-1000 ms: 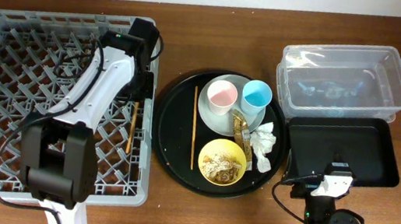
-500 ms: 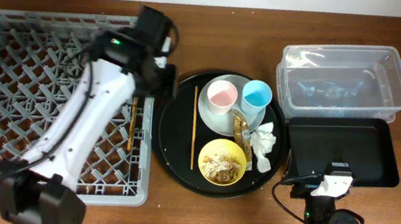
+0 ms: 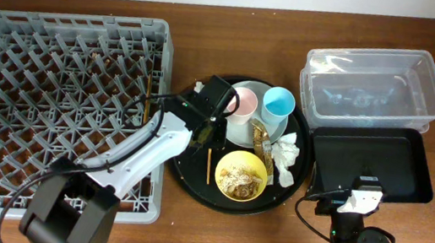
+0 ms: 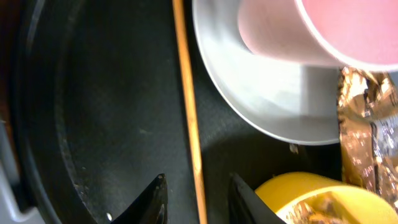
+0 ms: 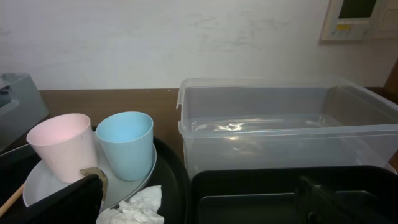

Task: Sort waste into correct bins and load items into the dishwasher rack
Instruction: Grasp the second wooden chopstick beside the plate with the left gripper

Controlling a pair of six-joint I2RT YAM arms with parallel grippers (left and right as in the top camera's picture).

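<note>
- Overhead, the left arm (image 3: pixel 155 138) reaches from the near left across the rack (image 3: pixel 70 17) to the left part of the round tray (image 3: pixel 189 173). The right arm (image 3: pixel 359 239) sits at the near right edge of the desk (image 3: pixel 209 240), well apart, so the left is the nearer one.
- The chopstick (image 3: pixel 208 164) lies on the tray with its long axis running near to far. Only its near end shows; the rest is under the arm.
- A second chopstick (image 3: pixel 147 99) lies in the rack by its right wall.
- Right of the chopstick are the plate (image 3: pixel 252 126) with the pink cup (image 3: pixel 241 104), the blue cup (image 3: pixel 278 103), the wrapper (image 3: pixel 262 138), the napkin (image 3: pixel 285 158) and the bowl (image 3: pixel 241 174) with scraps in it.
- The tub (image 3: pixel 428 83) and the black bin (image 3: pixel 391 159) stand far right; what is in the tub is hard to make out.
- In the left wrist view the left claw (image 4: pixel 197 186) is open. Its fingers (image 4: pixel 155 196) stand on either side of the chopstick, apparently touching neither side of it.
- The stick runs straight out between the tips and is cut off at the top and bottom. How high the tips are above the tray I cannot tell.
- In the right wrist view the right claw (image 5: pixel 198 199) is spread wide and empty, facing the tub and the black bin. Its fingers are dark and blurred at the lower edge.
</note>
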